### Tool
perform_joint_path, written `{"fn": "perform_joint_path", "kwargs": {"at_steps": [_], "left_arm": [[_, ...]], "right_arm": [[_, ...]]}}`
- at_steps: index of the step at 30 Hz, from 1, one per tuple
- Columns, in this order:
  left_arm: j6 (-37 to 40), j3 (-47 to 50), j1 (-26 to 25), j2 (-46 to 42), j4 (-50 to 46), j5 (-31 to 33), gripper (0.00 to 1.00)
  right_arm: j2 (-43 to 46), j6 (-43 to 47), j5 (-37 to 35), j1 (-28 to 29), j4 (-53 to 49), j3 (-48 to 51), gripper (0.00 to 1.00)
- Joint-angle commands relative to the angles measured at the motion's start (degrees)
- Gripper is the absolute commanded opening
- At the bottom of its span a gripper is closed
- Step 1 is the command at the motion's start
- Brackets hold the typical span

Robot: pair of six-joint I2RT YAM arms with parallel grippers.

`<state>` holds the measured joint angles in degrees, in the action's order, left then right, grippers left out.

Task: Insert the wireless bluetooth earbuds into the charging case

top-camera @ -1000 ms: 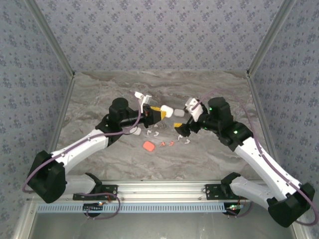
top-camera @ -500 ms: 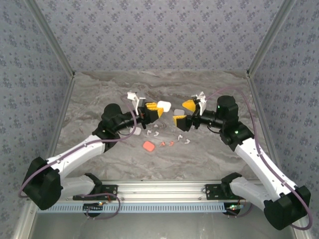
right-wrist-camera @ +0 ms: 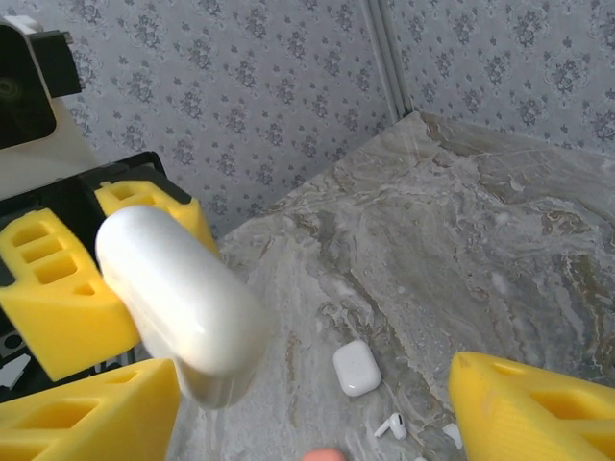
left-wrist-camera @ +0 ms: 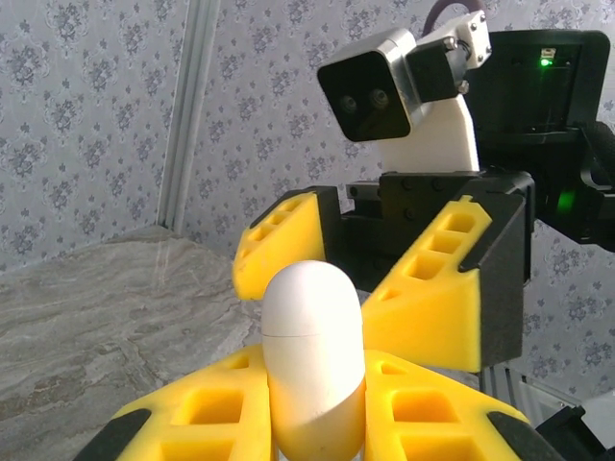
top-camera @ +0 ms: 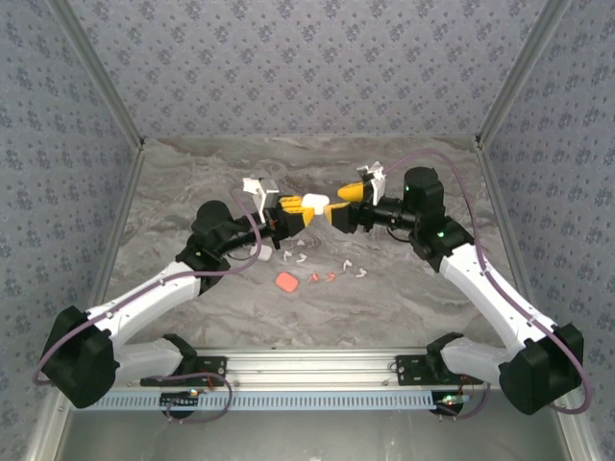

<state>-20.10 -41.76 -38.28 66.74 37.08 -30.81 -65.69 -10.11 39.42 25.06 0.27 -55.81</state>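
The grey marbled table (top-camera: 413, 307) bears a salmon case (top-camera: 286, 281); salmon earbuds (top-camera: 323, 278) lie at its 3 o'clock, white earbuds (top-camera: 300, 257) at 12 (loosely scattered).

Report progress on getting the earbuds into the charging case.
Done: the left gripper holds a white charging case clear of the table, lid closed. In hand: the right gripper stands open just short of that case, apparently to take or open it. Left: white earbuds and salmon-red earbuds lie loose on the table; none looks inserted.

Grey marbled tabletop (top-camera: 192, 182) (pale veins) between floral-patterned walls (top-camera: 307, 67); an aluminium rail (top-camera: 307, 363) fronts it.
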Motion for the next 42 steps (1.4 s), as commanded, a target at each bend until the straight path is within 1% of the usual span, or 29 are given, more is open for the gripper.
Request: {"fn": "perform_joint_path", "kwargs": {"at_steps": [1,4,8,19,25,29,33,36,38,42], "left_arm": [[1.0,-0.8,-0.3,-1.4,1.8,-1.8,0.00],[1.2,-0.9,-0.3,-1.5,1.5,-2.2,0.00],[1.8,-1.0,-0.4,-1.5,0.9,-2.6,0.00],[3.9,-0.8,-0.5,-1.1,1.9,-2.2,0.00],[8.5,0.4,-1.6,-0.7,3.7,-1.5,0.00],[11.1,1.8,-1.6,0.0,4.9,-0.2,0.00],[13.3,3.3,-1.8,0.4,6.8,0.8,0.00],[14.8,4.5,-1.9,0.2,7.4,1.6,0.00],[15.8,5.4,-2.1,-0.2,7.6,2.0,0.00],[16.6,7.5,-2.3,-1.8,8.3,3.1,0.00]], "right_arm": [[-1.2,-0.4,-0.2,0.2,0.2,-2.8,0.74],[-2.5,-0.6,-0.6,0.1,-1.0,-4.2,0.71],[-3.9,-0.7,-0.4,-0.4,-2.1,-6.1,0.70],[-4.8,-0.3,-0.1,-2.0,-4.2,-8.2,0.70],[-4.4,-0.1,1.0,-2.5,-5.4,-8.5,0.70],[-1.2,0.2,1.9,-3.2,-7.5,-7.7,0.71],[3.8,0.0,-1.7,-4.3,-13.1,-5.7,0.72],[6.9,-1.6,-7.5,-4.6,-20.0,-4.1,0.71],[8.2,-4.0,-12.1,-4.7,-24.5,-2.4,0.71],[8.9,-10.1,-18.3,-4.5,-29.0,3.0,0.66]]}}
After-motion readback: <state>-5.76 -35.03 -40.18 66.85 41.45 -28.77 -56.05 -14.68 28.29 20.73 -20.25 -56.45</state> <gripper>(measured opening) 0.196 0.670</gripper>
